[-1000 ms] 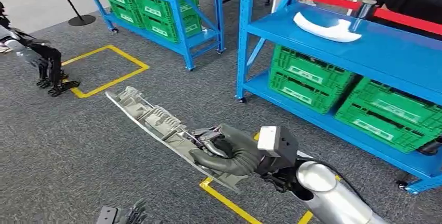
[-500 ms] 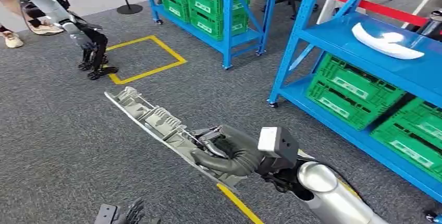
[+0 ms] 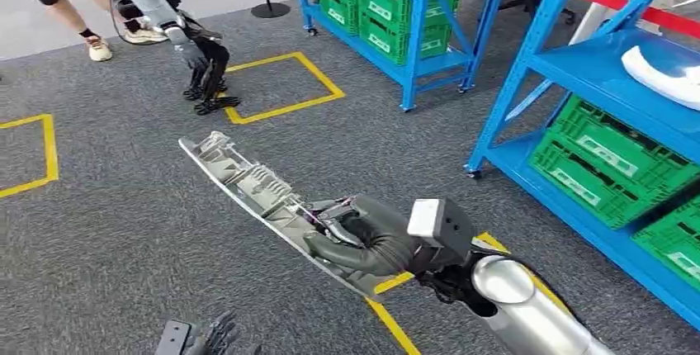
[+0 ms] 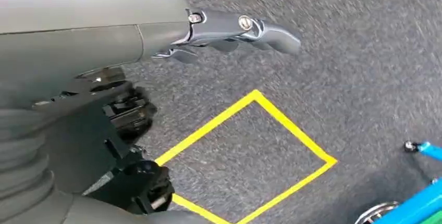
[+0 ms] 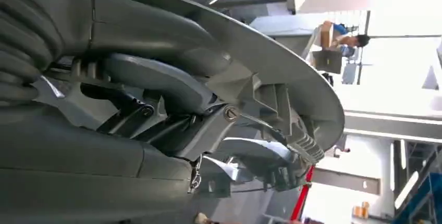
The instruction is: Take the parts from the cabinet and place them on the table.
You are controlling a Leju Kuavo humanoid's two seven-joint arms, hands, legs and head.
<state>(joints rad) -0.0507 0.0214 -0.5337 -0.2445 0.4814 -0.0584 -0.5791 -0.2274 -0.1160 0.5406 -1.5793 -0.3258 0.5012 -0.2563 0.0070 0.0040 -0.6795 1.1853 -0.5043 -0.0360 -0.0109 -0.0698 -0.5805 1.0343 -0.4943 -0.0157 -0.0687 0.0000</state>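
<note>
- We are seeing the right hand (image 3: 363, 239) wrapping its fingers (image 3: 342, 252) around the long grey part (image 3: 248, 186), at lower centre of the head view.
- The left hand (image 4: 229, 28) is hanging over carpet with fingers apart (holding nothing).
- Blue racks (image 3: 528, 49) with green crates (image 3: 607, 157) are filling the upper right.

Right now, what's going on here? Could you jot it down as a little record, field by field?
Right hand: grips a long grey ribbed part, carried out in front over the carpet
Left hand: hangs low and holds nothing, fingers apart
Floor: grey carpet with yellow tape squares
Shelving: blue racks with green crates on the lower level
On the near rack: a white curved part
Also present: another robot's arm and a person's leg at the far side
Table: not seen
</note>
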